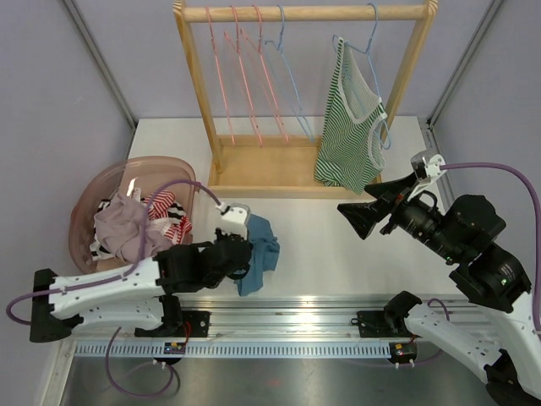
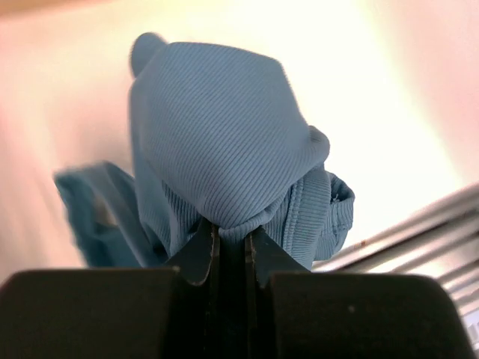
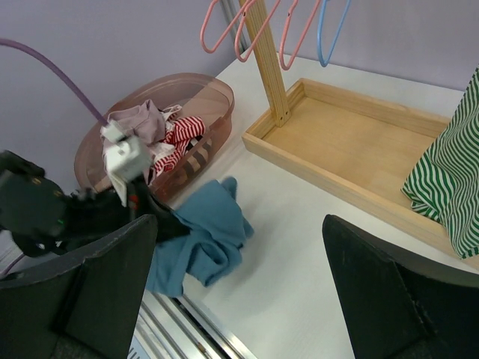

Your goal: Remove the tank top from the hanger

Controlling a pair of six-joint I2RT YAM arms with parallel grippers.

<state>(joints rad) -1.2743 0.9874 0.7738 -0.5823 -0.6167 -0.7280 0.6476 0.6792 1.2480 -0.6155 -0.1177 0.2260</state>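
The tank top, striped green and white, hangs on a blue hanger at the right end of the wooden rack, its hem reaching down to the front edge of the rack's base. The shoulder straps are on the hanger, so the top is not yet off. The right gripper sits just below and in front of the hem with its jaws spread wide and nothing between them. From above I cannot tell whether a fingertip brushes the cloth, though in the right wrist view the stripes lie off to the right of the fingers. Several pink hangers and another blue one hang bare further left on the rail. Well to the left, the left gripper is moving above the table with its jaws pinched tight on a fold of a blue ribbed garment, the rest of which is bunched in front of it. A pink basket of mixed clothes stands at the far left.
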